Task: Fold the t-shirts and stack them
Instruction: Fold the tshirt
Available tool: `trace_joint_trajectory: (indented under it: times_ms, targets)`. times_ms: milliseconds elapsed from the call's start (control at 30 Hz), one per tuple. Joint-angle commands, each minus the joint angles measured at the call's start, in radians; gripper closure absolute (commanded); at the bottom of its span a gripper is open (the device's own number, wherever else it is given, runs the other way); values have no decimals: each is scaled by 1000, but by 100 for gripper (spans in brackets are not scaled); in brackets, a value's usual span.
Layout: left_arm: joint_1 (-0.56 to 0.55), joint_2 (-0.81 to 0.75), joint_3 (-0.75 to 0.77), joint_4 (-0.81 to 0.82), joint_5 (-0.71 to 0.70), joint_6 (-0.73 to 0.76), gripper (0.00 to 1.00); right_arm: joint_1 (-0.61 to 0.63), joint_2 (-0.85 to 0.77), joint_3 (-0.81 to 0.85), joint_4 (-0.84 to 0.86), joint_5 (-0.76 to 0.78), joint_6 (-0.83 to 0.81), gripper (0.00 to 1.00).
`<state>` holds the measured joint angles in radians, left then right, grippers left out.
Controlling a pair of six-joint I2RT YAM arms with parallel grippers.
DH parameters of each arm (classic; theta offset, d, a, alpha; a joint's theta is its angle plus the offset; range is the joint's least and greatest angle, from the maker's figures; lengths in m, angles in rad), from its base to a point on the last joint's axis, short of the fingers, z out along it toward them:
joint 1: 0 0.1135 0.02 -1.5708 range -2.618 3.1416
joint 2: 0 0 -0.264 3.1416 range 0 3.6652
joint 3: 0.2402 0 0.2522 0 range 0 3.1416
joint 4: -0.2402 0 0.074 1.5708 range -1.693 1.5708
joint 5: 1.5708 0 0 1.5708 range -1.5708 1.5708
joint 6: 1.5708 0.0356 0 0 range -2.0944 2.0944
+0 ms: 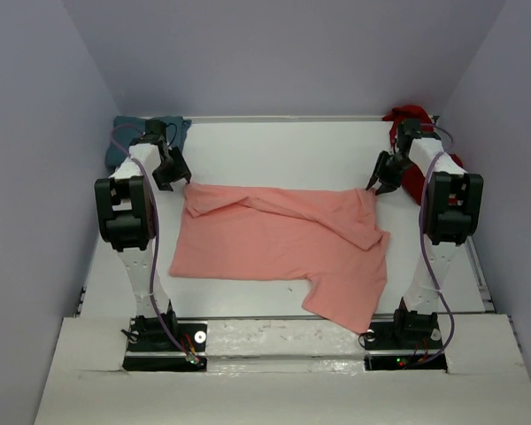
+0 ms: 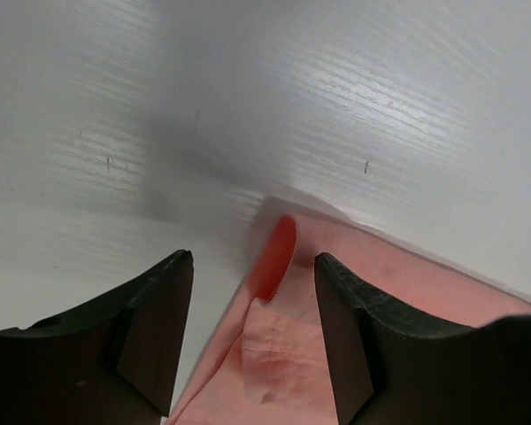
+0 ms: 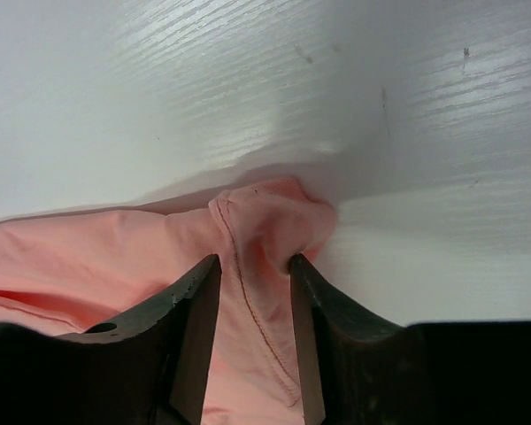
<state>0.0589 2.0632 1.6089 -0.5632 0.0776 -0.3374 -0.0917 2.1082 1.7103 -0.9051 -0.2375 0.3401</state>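
We see a robotics lab test cell. A white table (image 1: 283, 150) is boxed in on three sides by plain pale lilac walls (image 1: 274, 53). The left arm (image 1: 124, 212) and right arm (image 1: 447, 208), white with black joints, are bolted on black base plates (image 1: 164, 341) at the table's near edge, purple cables (image 1: 436, 283) looping along them.

The salmon-pink shirt (image 1: 283, 243), teal shirt (image 1: 124, 142) and dark red shirt (image 1: 405, 113) are plain.

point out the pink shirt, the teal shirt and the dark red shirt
salmon-pink shirt (image 1: 274, 239): top external view, middle of its spread body
teal shirt (image 1: 126, 124): top external view, bunched cloth in the far left corner
dark red shirt (image 1: 405, 115): top external view, crumpled top in the far right corner
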Motion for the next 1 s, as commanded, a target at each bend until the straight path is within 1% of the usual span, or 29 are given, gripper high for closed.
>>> trace_joint_trajectory:
  times_ms: [0,133,233,267,333,367,400,433,467,567,600,800,900,967]
  targets:
    - [2,3,48,8,25,12,34,-6,7,3,26,9,-3,61]
    - [2,17,54,17,31,9,34,-6,16,3,26,-2,-1,62]
    - [2,26,62,19,40,5,34,-6,18,3,26,-6,2,58]
    - [2,28,65,19,44,3,34,-6,18,2,26,-6,2,54]
    - [2,32,71,20,47,1,34,-6,22,2,26,-9,0,54]
    - [2,34,72,22,50,1,34,-6,24,0,28,-11,0,59]
    - [1,37,74,23,53,1,34,-6,26,0,28,-11,0,86]
    - [2,40,74,25,53,0,34,-6,29,0,29,-8,2,94]
    - [1,41,77,25,54,0,34,-6,30,0,28,-6,2,99]
    - [1,49,85,26,59,0,35,-6,29,2,28,-3,4,100]
    - [1,52,86,28,60,0,38,-6,26,3,28,-2,2,100]
    - [-1,71,108,39,82,-3,47,-6,22,20,17,1,0,100]
    - [-2,83,124,39,96,-5,51,-6,26,20,15,1,0,100]
    - [-7,92,132,31,109,-3,52,-6,27,23,14,1,0,100]
